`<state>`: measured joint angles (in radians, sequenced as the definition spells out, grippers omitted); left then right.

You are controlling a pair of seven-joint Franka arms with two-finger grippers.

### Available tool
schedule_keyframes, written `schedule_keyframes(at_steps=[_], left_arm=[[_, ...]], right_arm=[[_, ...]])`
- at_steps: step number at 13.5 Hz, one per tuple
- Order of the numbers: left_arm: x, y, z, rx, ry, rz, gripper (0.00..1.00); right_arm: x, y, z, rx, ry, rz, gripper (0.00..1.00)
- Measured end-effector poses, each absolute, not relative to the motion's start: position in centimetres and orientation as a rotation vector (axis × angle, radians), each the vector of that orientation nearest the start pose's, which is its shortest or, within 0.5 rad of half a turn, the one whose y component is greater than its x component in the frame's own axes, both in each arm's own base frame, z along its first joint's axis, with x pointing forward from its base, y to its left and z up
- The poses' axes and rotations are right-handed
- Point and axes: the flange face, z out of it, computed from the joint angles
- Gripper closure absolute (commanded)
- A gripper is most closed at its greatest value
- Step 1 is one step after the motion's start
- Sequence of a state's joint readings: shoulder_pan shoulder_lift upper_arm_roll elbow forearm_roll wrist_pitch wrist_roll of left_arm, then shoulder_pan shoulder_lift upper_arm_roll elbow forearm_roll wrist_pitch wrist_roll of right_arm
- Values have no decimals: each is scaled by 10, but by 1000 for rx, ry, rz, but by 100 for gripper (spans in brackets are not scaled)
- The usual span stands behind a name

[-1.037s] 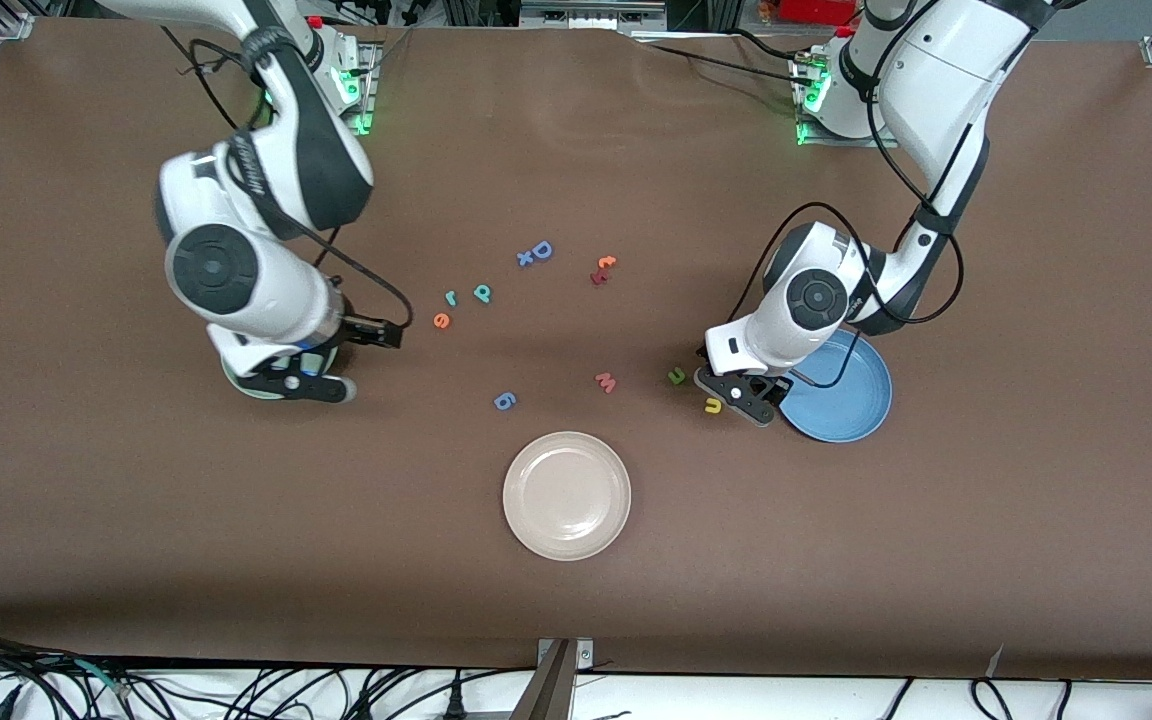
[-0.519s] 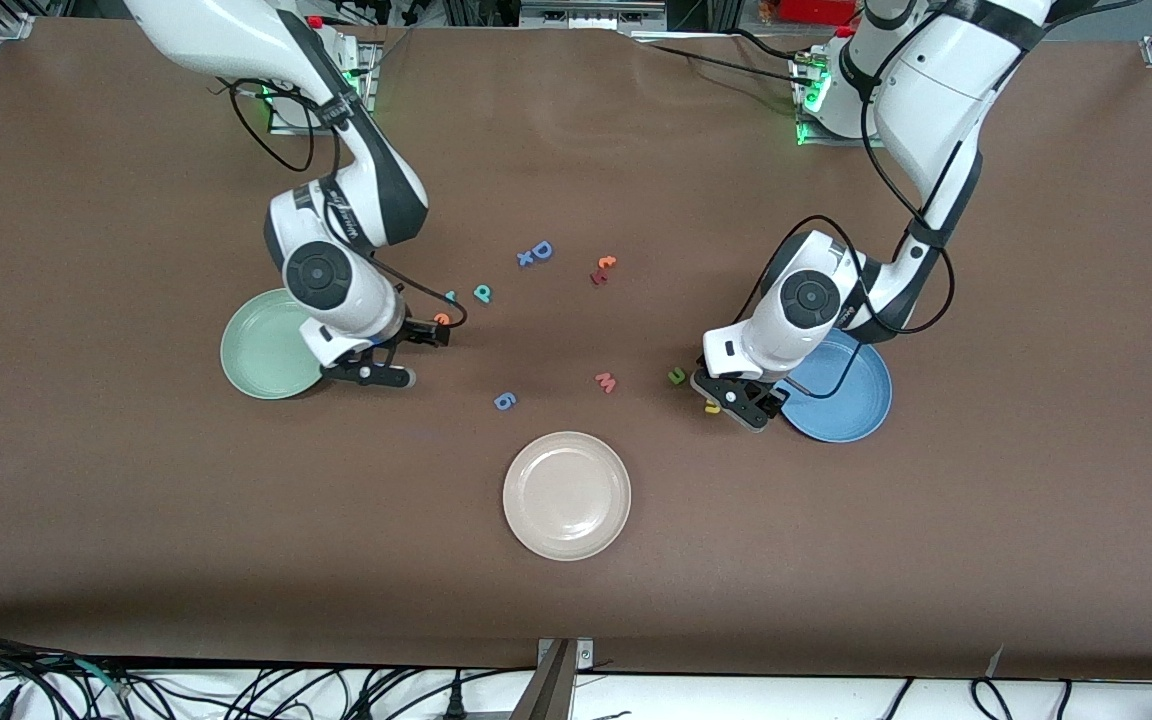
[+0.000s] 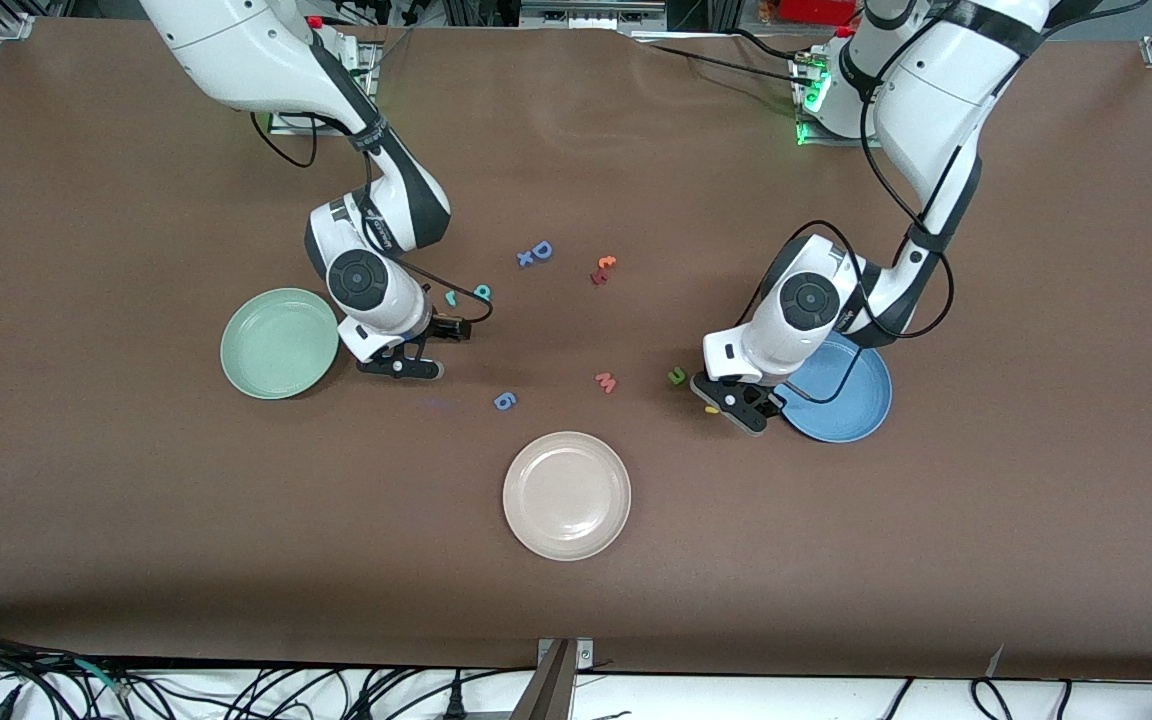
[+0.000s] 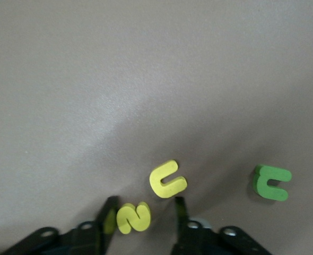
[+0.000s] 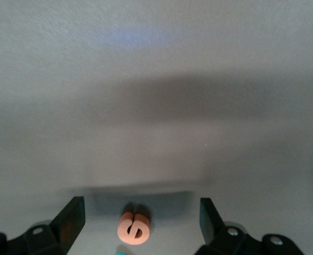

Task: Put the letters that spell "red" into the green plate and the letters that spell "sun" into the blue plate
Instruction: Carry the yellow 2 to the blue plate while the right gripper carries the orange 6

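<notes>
straddling the yellow "s" point(image 4: 133, 218), the left tool point(image 4: 141, 215) sits low on the worktop point(image 3: 836, 560) just beside the blue plate point(image 3: 851, 400), on the side toward the right arm's end; its fingers point(image 4: 108, 213) flank the letter at a narrow gap, and whether they press it cannot be told. the yellow "u" point(image 4: 168, 179) lies just past the fingertips, apart from them, and the olive-green "n" point(image 4: 271, 182) lies a little farther off; in the front view it is near the blue plate, toward the right arm's end point(image 3: 677, 376). the right tool point(image 5: 141, 217) is down near the green plate point(image 3: 276, 345), on its side toward the left arm's end, fingers spread wide with the orange "e" point(image 5: 133, 228) between them, untouched. the teal "r" point(image 3: 451, 297) and teal "d" point(image 3: 482, 292) lie just beside that tool. both plates hold no letters.
</notes>
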<state>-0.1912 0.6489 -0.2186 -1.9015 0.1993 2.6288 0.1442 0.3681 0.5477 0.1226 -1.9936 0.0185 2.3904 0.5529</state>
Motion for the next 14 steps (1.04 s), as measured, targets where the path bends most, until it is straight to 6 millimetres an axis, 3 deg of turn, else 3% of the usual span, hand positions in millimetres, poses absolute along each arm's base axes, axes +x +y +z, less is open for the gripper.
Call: schedule_keyframes(at_steps=[5,9,10,13,14], left_arm=[[588,-250,173,-2947,1097,-170,77],[595,-243,181,-2937,1089,-159,77],[597,-243,188,-2930,1089,-150,77],[600,-240,221,-2904,1076,-100,76],[600,-236,233,-2894,1064,-66,76]], right_arm=[[511,294,170,-3128,161,287,12],[509,293,168,-3130,163,296,37],[509,293,168,-3130,164,296,40],[510,294,172,-3127,163,288,66],[510,293,173,-3127,163,287,71]])
